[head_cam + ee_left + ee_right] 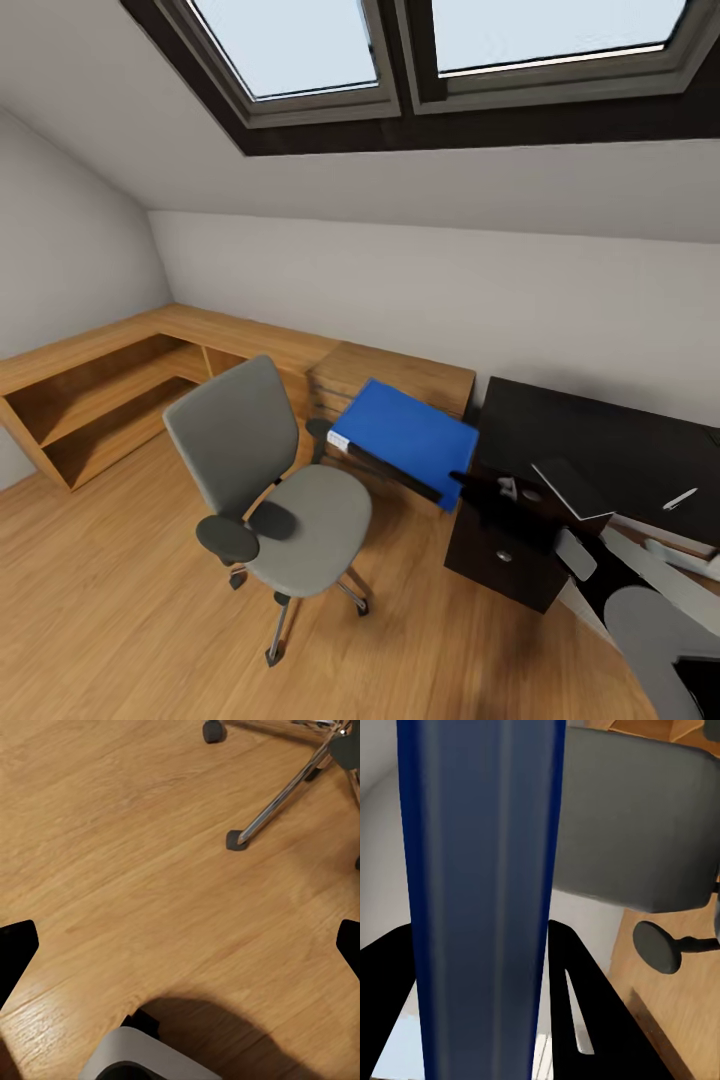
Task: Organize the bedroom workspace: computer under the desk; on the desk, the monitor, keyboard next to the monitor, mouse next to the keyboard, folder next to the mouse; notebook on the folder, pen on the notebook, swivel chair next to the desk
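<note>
The glossy black desk (600, 440) stands at the wall, beside the grey upholstered swivel chair (270, 480). The bright blue flat folder (405, 435) is in the air between them, clamped at its edge by the right gripper (470, 482). The left gripper (180, 945) is spread wide above the wooden floor (135, 870). A thin white pen (680, 498) lies on the desk.

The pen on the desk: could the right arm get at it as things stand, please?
Probably not yet: the right gripper is shut on the blue folder, so it has no free jaws for the pen lying on the black desk.
</note>
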Robot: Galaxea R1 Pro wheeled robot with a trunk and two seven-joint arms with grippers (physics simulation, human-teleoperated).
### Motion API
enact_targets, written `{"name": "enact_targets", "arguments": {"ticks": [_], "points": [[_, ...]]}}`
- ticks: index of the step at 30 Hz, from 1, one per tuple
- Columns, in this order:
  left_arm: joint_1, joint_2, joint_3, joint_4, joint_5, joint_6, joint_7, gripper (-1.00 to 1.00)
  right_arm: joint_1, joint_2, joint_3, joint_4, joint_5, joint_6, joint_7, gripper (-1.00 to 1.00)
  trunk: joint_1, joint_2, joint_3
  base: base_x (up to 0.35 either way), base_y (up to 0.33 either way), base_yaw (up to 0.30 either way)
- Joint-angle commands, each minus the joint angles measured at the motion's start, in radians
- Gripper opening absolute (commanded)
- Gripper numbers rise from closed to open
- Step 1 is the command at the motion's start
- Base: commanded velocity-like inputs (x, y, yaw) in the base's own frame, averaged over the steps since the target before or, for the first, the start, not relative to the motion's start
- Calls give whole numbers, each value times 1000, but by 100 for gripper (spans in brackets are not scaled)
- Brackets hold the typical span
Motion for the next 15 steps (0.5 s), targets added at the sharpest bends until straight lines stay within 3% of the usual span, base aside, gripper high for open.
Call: {"name": "enact_targets", "arguments": {"ticks": [1, 5, 15], "points": [[-1, 0, -3, 0, 10, -3, -2, 100, -1, 0, 0, -8, 0, 17, 2, -100, 1, -2, -2, 0, 0, 0], [-1, 1, -3, 0, 11, -4, -2, 100, -1, -4, 0, -36, 3, 94, 1, -100, 1, -2, -2, 0, 0, 0], [-1, 2, -1, 0, 13, -3, -2, 100, -1, -38, 1, -87, 3, 194, -15, -100, 1, -2, -2, 0, 0, 0]]}}
